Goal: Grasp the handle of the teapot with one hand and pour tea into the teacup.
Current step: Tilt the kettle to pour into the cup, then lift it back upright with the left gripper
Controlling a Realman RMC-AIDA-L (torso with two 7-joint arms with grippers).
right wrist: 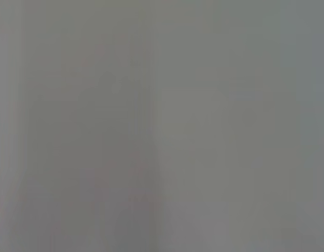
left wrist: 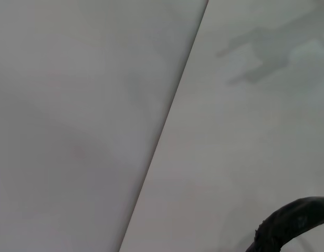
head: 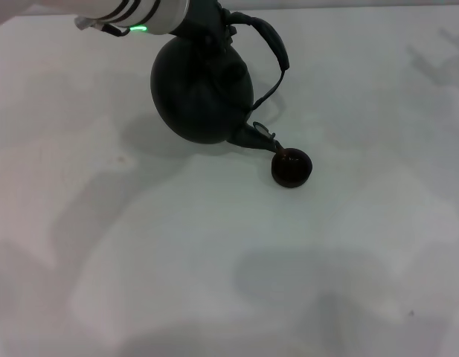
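The round matte black teapot [head: 201,93] hangs tilted above the table at the top centre of the head view. Its short spout [head: 260,136] points down at the rim of the small dark teacup [head: 291,167], which stands on the table just right of it. The arched handle [head: 277,56] loops out to the pot's right. My left gripper [head: 211,30] comes in from the top left and is shut on the handle's upper end. A piece of the dark handle [left wrist: 293,223] shows in the left wrist view. My right gripper is out of view.
A plain white table [head: 214,268] fills the head view, with soft shadows on it. The left wrist view shows the table's far edge [left wrist: 167,126] against a grey wall. The right wrist view shows only a blank grey surface.
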